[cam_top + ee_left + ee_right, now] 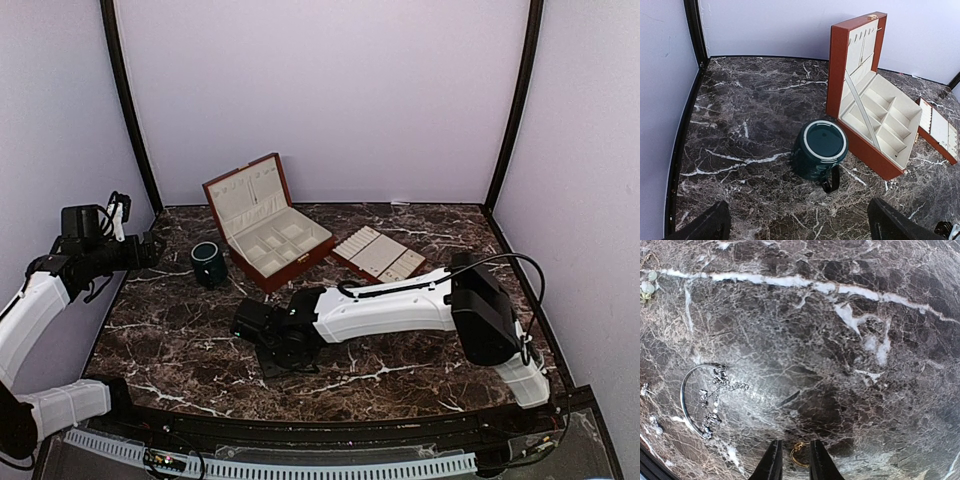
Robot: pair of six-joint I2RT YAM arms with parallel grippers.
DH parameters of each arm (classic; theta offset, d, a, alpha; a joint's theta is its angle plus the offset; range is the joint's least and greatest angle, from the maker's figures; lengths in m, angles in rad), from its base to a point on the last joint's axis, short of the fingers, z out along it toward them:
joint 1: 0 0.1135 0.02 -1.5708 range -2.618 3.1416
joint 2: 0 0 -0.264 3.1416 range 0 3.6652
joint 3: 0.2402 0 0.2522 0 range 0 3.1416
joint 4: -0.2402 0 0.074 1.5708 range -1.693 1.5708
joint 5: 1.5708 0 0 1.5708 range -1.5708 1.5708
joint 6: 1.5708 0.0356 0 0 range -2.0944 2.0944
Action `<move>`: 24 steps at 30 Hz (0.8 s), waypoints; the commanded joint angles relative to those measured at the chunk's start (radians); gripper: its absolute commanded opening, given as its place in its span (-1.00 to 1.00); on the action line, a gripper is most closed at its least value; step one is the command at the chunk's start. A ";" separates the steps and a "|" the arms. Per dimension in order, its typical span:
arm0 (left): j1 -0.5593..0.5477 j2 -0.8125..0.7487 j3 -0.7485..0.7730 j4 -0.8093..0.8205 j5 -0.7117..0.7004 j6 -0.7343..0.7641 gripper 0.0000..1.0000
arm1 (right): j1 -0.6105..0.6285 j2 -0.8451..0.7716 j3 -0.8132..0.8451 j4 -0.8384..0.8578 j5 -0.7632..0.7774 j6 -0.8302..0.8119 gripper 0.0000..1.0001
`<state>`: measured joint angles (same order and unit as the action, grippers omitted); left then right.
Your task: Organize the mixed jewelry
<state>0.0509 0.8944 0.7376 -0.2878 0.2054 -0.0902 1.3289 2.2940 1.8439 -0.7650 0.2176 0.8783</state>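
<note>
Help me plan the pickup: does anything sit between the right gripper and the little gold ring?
Nothing visible does. The gold ring lies on the marble directly between the fingers of the right gripper, and the bangle is well off to one side. The ring is not pinched yet.

At the back of the bench [420, 370], the cup [208, 263] stands left of the open box [268, 225], with the tray [378, 254] just right of it. Nearer, a ring [800, 444] lies between the right hand's [793, 452] fingers, with a bangle [685, 400] nearby.
</note>
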 commanded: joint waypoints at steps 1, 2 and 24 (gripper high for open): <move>-0.004 -0.023 0.013 -0.011 0.015 -0.004 0.96 | 0.013 0.025 0.029 -0.010 0.003 0.019 -0.59; -0.003 -0.023 0.013 -0.011 0.017 -0.005 0.96 | 0.013 0.027 0.029 -0.010 0.003 0.019 -0.60; -0.004 -0.015 0.011 -0.012 0.012 0.001 0.96 | 0.003 -0.029 0.013 -0.009 0.070 -0.002 -1.00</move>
<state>0.0509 0.8886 0.7376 -0.2890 0.2092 -0.0902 1.3312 2.3356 1.8996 -0.7982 0.2516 0.8948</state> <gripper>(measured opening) 0.982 0.007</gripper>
